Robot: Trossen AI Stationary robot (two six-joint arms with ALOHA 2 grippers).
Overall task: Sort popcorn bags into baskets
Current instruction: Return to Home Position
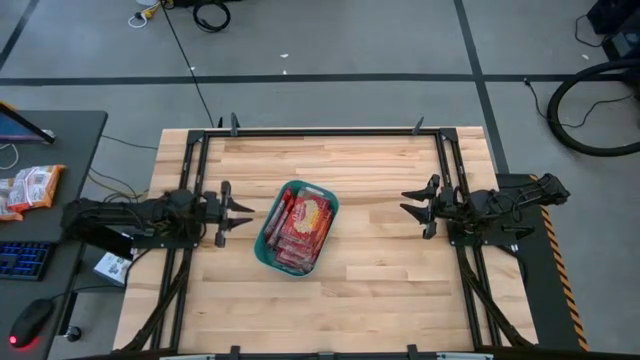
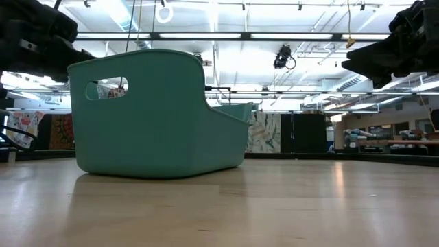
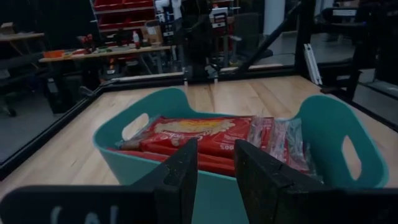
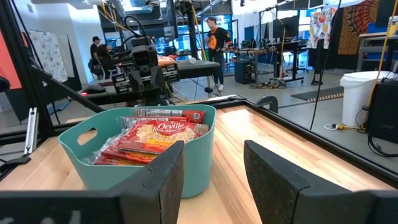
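Teal bin (image 2: 151, 116) packed with red popcorn bags (image 1: 298, 225), mid-way across the wooden table (image 1: 380, 270).
Left gripper (image 1: 243, 214) hovers just beside the bin, jaws slightly apart; right gripper (image 1: 408, 202) hangs farther off on the opposite side, jaws apart.

The high view looks straight down from well above on the whole pale wooden table (image 1: 380, 250). The low view sits at tabletop height, very near the teal plastic rectangular bin (image 2: 151, 116), looking level across. The two wrist views face that bin from opposite sides, tilted slightly down; all four views share it
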